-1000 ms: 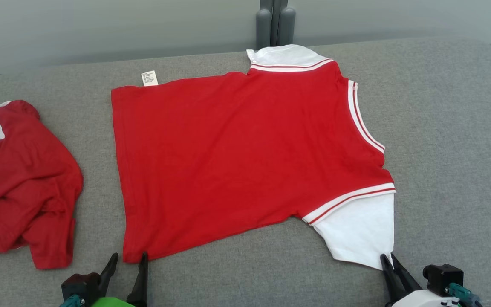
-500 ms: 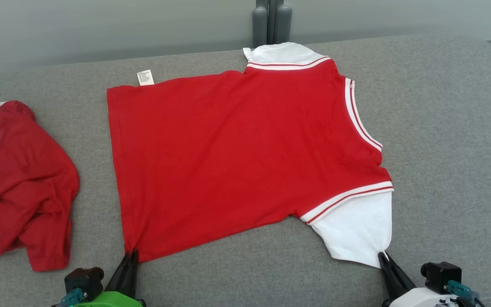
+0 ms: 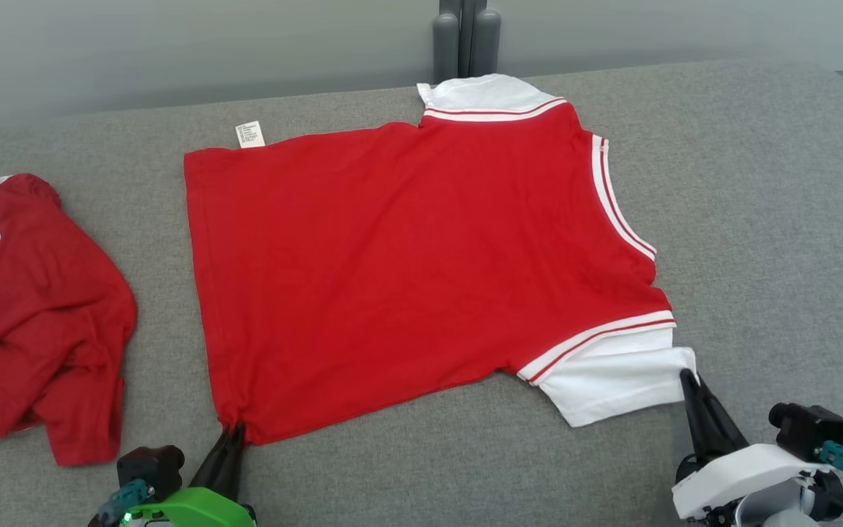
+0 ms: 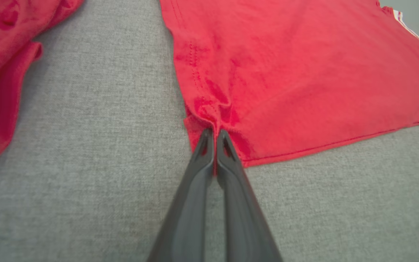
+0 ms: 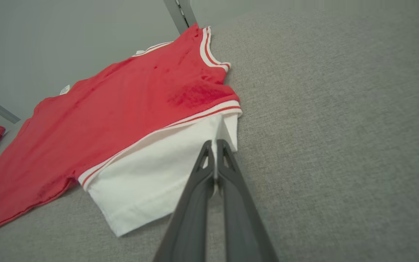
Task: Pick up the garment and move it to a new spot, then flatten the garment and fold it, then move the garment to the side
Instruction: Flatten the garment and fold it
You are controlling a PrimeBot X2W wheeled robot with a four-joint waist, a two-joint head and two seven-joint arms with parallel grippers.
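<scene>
The left gripper [image 3: 233, 433], newly closed, pinches the hem corner [image 3: 230, 419] of the garment [image 3: 407, 263] by the cushion's [image 3: 465, 461] front edge; the right gripper [image 3: 686, 375] (clamped on the white sleeve [image 3: 612, 380]) lifts it, turning its tip back.

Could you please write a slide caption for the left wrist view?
Left gripper shut on a hem corner of the red shirt, spread on a grey cushion.

Red T-shirt [image 3: 392, 271] with white sleeves and red-and-white striped trim, spread flat on the grey cushion [image 3: 758, 219], hem toward 9 o'clock, neckline toward 3 o'clock, care label [image 3: 249, 134] at 11 o'clock, hem corner bunched at 7 o'clock, near sleeve [image 3: 612, 377] tip turned back at 5 o'clock
</scene>
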